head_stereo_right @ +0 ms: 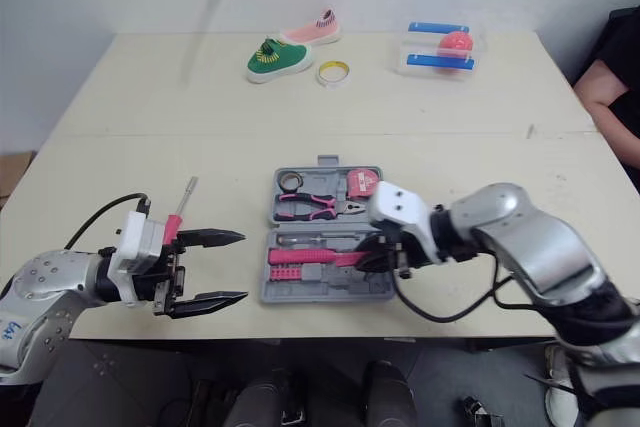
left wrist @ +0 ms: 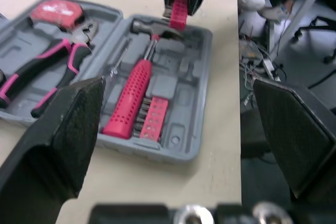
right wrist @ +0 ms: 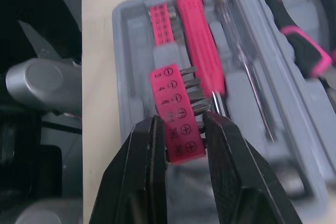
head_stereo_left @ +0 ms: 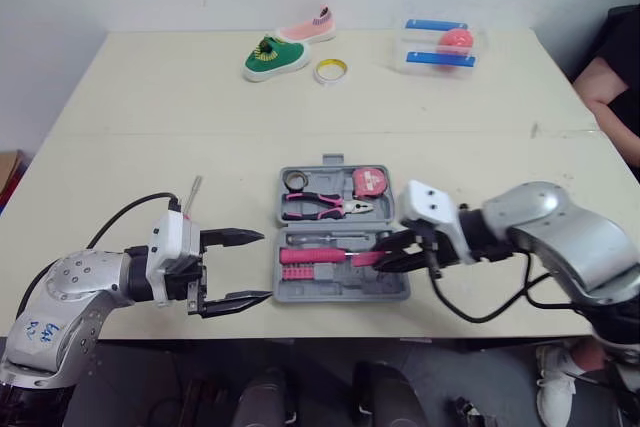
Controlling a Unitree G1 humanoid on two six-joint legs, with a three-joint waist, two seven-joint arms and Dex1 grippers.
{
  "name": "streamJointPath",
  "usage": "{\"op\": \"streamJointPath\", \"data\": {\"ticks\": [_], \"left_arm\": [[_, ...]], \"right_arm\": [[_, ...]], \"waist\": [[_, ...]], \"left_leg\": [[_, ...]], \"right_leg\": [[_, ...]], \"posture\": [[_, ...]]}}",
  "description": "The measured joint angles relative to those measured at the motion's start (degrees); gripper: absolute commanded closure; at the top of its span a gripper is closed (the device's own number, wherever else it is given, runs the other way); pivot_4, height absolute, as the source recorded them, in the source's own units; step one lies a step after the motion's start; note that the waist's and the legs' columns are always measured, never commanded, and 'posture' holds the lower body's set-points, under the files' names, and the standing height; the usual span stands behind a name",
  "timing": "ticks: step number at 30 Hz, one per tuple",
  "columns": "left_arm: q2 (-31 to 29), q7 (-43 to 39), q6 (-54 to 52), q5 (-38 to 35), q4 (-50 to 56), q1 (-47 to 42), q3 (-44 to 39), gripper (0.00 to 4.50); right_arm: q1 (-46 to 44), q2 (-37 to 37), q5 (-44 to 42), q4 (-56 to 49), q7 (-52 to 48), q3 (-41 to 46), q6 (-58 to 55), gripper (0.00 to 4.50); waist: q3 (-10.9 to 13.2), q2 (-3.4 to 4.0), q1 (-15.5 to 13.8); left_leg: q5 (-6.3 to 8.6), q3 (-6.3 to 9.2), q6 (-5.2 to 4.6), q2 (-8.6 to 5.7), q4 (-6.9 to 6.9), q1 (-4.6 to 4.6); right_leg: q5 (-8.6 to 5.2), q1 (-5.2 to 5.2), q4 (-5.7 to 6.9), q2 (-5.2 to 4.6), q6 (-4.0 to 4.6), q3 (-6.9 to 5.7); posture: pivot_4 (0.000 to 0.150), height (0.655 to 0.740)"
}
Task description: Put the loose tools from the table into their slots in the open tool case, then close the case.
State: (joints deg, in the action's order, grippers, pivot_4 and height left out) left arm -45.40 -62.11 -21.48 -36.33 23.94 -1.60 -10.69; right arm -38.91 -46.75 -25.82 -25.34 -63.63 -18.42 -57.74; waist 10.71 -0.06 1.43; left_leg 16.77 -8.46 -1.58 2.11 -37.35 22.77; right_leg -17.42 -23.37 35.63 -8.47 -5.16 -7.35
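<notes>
1. At the lower left of the left eye view, the left gripper (head_stereo_left: 262,267) is seen wide open, and nothing is held in it.
2. Just behind it, a loose screwdriver with a red-pink handle (head_stereo_right: 181,209) is seen on the beige table (head_stereo_left: 120,147), outside the case; this tool is judged not yet stored.
3. In the lower middle, the grey plastic tool case (head_stereo_left: 398,293) lies open. Pliers with pink and black handles (head_stereo_left: 320,207), a pink tape measure (head_stereo_left: 370,182) and a hammer with a pink handle (head_stereo_left: 315,255) are already seated in it.
4. To the right of the middle, the right gripper (right wrist: 182,120) is closed on a pink strip of screwdriver bits (right wrist: 176,114), which is held over the near right part of the case, beside the hammer head.
5. The task is judged to be well advanced: the strip must be seated, the screwdriver stored, and the case closed.
</notes>
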Motion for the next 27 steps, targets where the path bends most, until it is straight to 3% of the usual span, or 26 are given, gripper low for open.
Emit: {"op": "streamJointPath", "data": {"ticks": [4, 16, 27], "left_arm": [[0.0, 0.8, 0.3, 0.3, 0.2, 1.2, -0.1, 0.0], [0.3, 2.3, 1.0, 0.4, 0.7, 3.3, -0.3, 0.0], [0.3, 2.6, 1.0, 0.4, 2.5, 4.9, -0.8, 0.0]], "right_arm": [[-2.9, 0.6, 2.4, 0.6, 3.4, -5.9, -4.3, 3.79], [-6.1, 2.7, 4.8, 3.5, 5.1, -13.0, -6.1, 3.79], [-7.5, 4.3, 6.2, 3.7, 5.9, -14.8, -6.8, 3.79]], "waist": [[0.0, 0.0, 0.1], [0.0, -0.02, 0.2], [-0.1, -0.1, 0.2]], "left_leg": [[-0.03, 0.0, -0.03, -0.05, -0.12, 0.25], [-0.03, 0.01, -0.1, -0.06, -0.35, 0.31], [-0.03, 0.01, -0.09, -0.03, -0.37, 0.29]], "right_leg": [[0.0, -0.21, 0.08, 0.0, 0.0, -0.05], [0.03, -0.23, 0.27, 0.01, -0.04, -0.17], [0.03, -0.23, 0.29, 0.02, -0.04, -0.21]], "posture": [[0.15, 0.74], [0.15, 0.74], [0.15, 0.74]]}}
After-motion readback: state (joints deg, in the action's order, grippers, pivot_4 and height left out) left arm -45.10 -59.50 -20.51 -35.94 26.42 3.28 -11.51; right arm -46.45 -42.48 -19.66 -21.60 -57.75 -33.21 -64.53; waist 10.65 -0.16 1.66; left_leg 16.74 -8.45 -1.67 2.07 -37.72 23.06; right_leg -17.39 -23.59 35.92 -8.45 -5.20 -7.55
